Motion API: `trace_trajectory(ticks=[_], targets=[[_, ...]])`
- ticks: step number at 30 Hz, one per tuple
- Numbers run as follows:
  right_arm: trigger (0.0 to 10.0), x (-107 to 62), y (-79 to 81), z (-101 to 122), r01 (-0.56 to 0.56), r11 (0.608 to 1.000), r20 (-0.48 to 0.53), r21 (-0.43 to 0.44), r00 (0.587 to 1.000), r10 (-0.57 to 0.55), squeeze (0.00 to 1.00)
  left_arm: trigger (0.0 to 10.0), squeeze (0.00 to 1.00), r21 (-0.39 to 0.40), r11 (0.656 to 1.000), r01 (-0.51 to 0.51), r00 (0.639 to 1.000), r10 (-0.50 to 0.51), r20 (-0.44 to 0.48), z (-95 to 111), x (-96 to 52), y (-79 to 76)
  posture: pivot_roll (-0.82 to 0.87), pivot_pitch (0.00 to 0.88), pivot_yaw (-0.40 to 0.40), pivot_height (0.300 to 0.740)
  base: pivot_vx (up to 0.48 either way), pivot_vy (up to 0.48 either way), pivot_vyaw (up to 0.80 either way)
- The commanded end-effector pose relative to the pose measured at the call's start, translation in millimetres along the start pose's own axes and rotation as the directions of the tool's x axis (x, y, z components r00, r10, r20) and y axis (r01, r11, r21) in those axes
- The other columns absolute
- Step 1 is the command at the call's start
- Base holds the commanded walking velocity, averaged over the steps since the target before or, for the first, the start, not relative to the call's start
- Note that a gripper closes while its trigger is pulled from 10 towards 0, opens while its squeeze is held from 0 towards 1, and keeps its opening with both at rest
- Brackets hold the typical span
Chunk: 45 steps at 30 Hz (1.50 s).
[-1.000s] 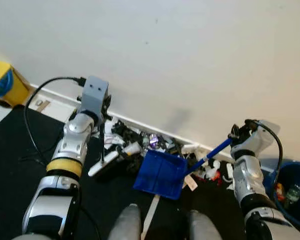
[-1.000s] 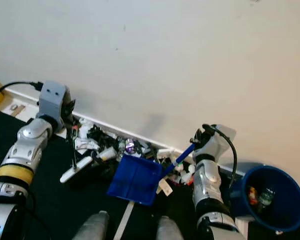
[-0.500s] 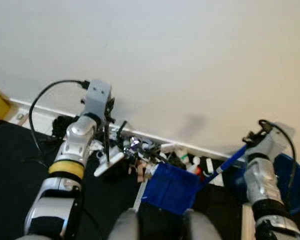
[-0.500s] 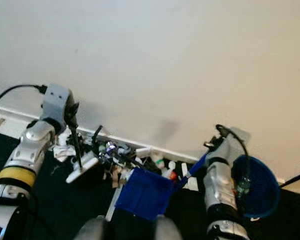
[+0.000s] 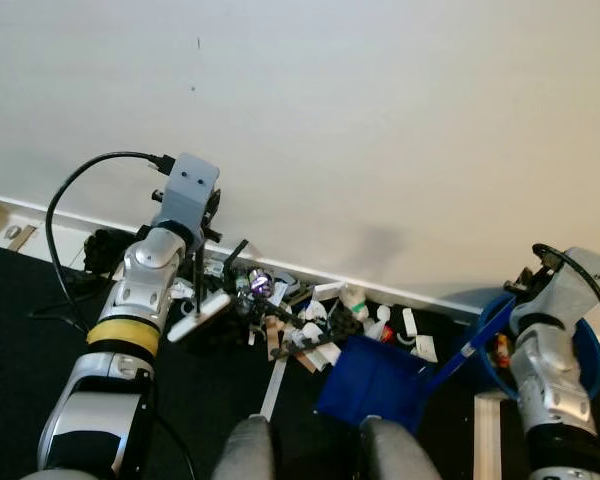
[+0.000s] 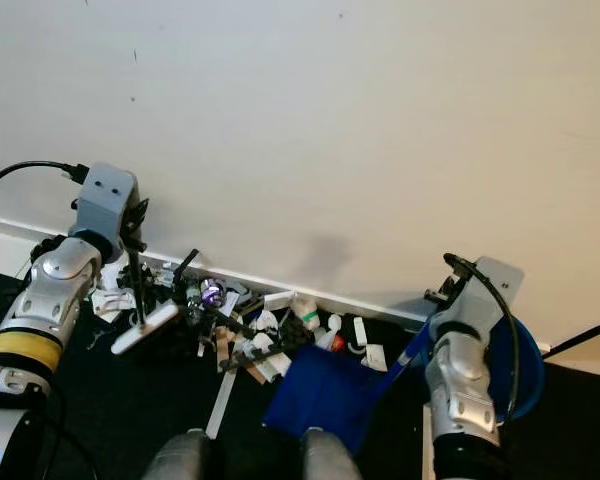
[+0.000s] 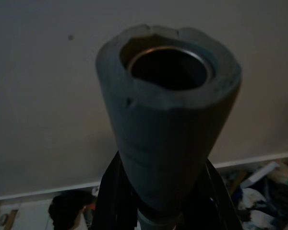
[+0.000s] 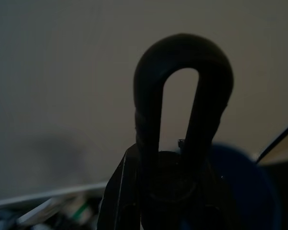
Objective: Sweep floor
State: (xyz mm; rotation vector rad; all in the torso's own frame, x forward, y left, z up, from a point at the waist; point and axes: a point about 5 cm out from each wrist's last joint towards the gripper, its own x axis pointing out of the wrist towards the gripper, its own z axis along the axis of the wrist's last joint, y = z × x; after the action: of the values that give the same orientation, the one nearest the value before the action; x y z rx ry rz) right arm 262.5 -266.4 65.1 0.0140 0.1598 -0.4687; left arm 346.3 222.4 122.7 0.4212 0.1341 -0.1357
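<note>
Left gripper (image 7: 163, 211) up at the far left by the wall, fingers clamped on the grey broom handle (image 7: 165, 129); the hollow handle end points straight at the wrist camera. Broom shaft drops from the gripper to the broom head (image 5: 200, 318), white-topped, sitting at the left edge of the trash pile (image 5: 300, 320).

Pile lies on the black floor (image 5: 30, 350) right against the white baseboard (image 5: 50, 215): white scraps, small bottles, dark bits, one purple shiny piece. Runs from the broom head rightward toward the dustpan.

Right gripper (image 8: 168, 187) on the right side, fingers closed on the looped end of the dustpan handle (image 8: 182, 110). Blue handle slopes down-left from the gripper to the blue dustpan (image 5: 372, 382), which rests on the floor just right of and nearer than the pile, tilted. Contents of the pan can't be told.

Blue bin (image 5: 590, 355) at far right, partly hidden behind the right arm, close to the wall. Robot's grey feet (image 5: 245, 450) show at the near edge, a white strip (image 5: 272, 380) on the floor between them and the pile.
</note>
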Motion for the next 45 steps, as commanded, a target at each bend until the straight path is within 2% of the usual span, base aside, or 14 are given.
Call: trace_trajectory(ticks=[1,7,10,15,16,20,23,27,31,35,40,43,44,45], targets=[[10.0,3.6,-5.2,16,0.009,0.999,0.084,-0.051,0.996,-0.005,0.00,10.0,0.00,0.042,0.998,-0.038,0.998,0.036,0.047,10,0.7,13.0,0.06,0.037,-0.010,0.740,0.000,0.000,0.00],[10.0,9.6,-3.1,19,-0.038,0.991,0.083,-0.125,0.995,0.048,0.00,10.0,0.00,0.027,1.000,-0.013,0.997,0.011,0.073,15,0.2,15.7,0.07,0.034,-0.013,0.740,0.000,0.000,0.00],[10.0,13.7,2.0,9,-0.076,0.987,0.032,-0.138,0.996,0.081,0.00,10.0,0.00,0.072,0.997,-0.021,1.000,0.020,0.025,8,-0.4,17.3,0.07,0.035,-0.012,0.740,0.000,0.000,0.00],[10.0,15.8,12.1,-9,-0.112,0.992,-0.053,-0.063,0.993,0.109,0.00,10.0,0.00,0.091,0.993,-0.069,0.997,0.073,-0.037,-4,-1.0,18.9,0.08,0.040,-0.009,0.740,0.000,0.000,0.00],[10.0,15.6,19.3,-21,-0.132,0.991,-0.095,0.009,0.987,0.132,0.00,10.0,0.00,0.100,0.989,-0.105,0.993,0.111,-0.050,-8,-1.5,19.0,0.08,0.050,-0.009,0.740,0.000,0.000,0.00],[10.0,14.6,25.2,-31,-0.153,0.987,-0.125,0.055,0.979,0.159,0.00,10.0,0.00,0.114,0.984,-0.139,0.988,0.146,-0.057,-12,-1.6,18.8,0.08,0.053,-0.009,0.740,0.000,0.000,0.00],[10.0,14.2,29.8,-36,-0.178,0.983,-0.139,0.041,0.973,0.183,0.00,10.0,0.00,0.123,0.978,-0.169,0.983,0.176,-0.050,-13,-1.2,18.3,0.09,0.068,-0.007,0.740,0.000,0.000,0.00],[10.0,15.5,33.3,-37,-0.195,0.980,-0.131,0.026,0.972,0.197,0.00,10.0,0.00,0.103,0.977,-0.186,0.981,0.190,-0.029,-14,-0.3,15.3,0.09,0.080,-0.003,0.740,0.000,0.000,0.00],[10.0,19.2,40.7,-33,-0.216,0.976,-0.096,0.010,0.972,0.216,0.00,10.0,0.00,0.019,0.983,-0.182,0.983,0.183,-0.017,-16,2.9,8.7,0.08,0.120,-0.004,0.740,0.000,0.000,0.00],[10.0,22.2,62.6,-20,-0.303,0.951,-0.025,0.057,0.952,0.304,0.00,10.0,0.00,0.030,0.978,-0.208,0.978,0.208,-0.015,-16,8.9,4.5,0.07,0.183,-0.002,0.740,0.000,0.000,0.00],[10.0,21.4,76.6,-14,-0.352,0.927,0.023,0.131,0.936,0.352,0.00,10.0,0.00,0.032,0.973,-0.228,0.974,0.228,0.003,-13,11.9,1.3,0.05,0.227,-0.004,0.740,0.000,0.000,0.00],[10.0,20.0,87.7,-9,-0.389,0.905,0.055,0.169,0.921,0.386,0.00,10.0,0.00,0.027,0.973,-0.230,0.973,0.230,0.016,-9,15.6,-6.1,0.03,0.262,-0.008,0.740,0.000,0.000,0.00],[10.0,17.9,98.1,-6,-0.427,0.885,0.079,0.186,0.904,0.420,0.00,10.0,0.00,0.017,0.974,-0.226,0.974,0.225,0.027,-7,18.6,-14.6,0.02,0.280,-0.009,0.740,0.000,0.000,0.00],[10.0,17.9,98.1,-6,-0.427,0.885,0.079,0.186,0.904,0.420,0.00,10.0,0.00,0.017,0.974,-0.226,0.974,0.225,0.027,-7,18.6,-14.6,0.02,0.280,-0.009,0.740,0.000,0.000,0.00]])
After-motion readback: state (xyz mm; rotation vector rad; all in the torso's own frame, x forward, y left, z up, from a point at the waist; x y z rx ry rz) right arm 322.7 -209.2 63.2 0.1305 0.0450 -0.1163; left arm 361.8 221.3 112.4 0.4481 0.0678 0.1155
